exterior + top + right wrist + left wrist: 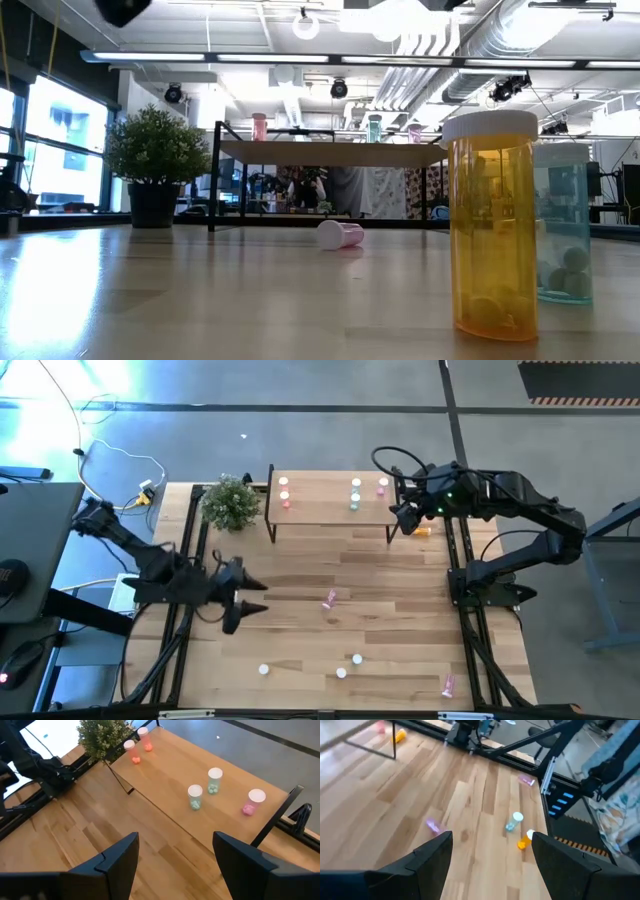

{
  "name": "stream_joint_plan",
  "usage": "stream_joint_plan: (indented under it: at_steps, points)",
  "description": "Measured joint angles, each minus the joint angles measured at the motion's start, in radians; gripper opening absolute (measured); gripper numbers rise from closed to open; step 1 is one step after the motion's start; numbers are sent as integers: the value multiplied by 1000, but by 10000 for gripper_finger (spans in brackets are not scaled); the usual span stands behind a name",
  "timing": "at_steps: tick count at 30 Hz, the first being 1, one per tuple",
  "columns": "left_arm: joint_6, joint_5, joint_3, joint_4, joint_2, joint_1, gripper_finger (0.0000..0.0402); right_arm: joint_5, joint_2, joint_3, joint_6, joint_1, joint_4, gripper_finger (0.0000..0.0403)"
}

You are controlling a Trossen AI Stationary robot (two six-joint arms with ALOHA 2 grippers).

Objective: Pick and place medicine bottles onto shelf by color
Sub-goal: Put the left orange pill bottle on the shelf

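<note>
Overhead, the plank table sits on grey floor, bottles scattered. Both grippers, left and right, are spread and empty; the shelf shows its legs.

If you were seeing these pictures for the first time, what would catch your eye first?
The light-wood shelf at the table's far edge, already carrying five upright medicine bottles: two reddish, two green, one pink. The right gripper hovers open by its right end, and a potted plant stands at its left.
</note>
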Motion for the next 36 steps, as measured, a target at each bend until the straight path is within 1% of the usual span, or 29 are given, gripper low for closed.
stream_joint_plan:
  at_steps: [3,8,12,16,21,26,31,36]
  points:
    - [-96,-68,-23,-3,19,-79,264,-35,1,0,4,1,0,245]
    - [-235,-85,-43,-3,74,-210,264,-53,3,0,18,13,1,245]
    - [-288,-155,-43,-4,155,-299,264,-52,3,0,19,12,1,245]
    - [-335,-203,-43,7,245,-359,264,-53,3,0,19,12,1,245]
    - [-380,-215,-43,46,356,-404,264,-52,3,0,19,12,1,245]
    - [-423,-215,-43,124,460,-425,264,-52,3,0,17,12,1,245]
    - [-429,-204,-43,225,525,-430,264,-52,3,0,10,12,1,245]
    - [-429,-180,-43,276,588,-430,264,-52,3,0,8,12,1,245]
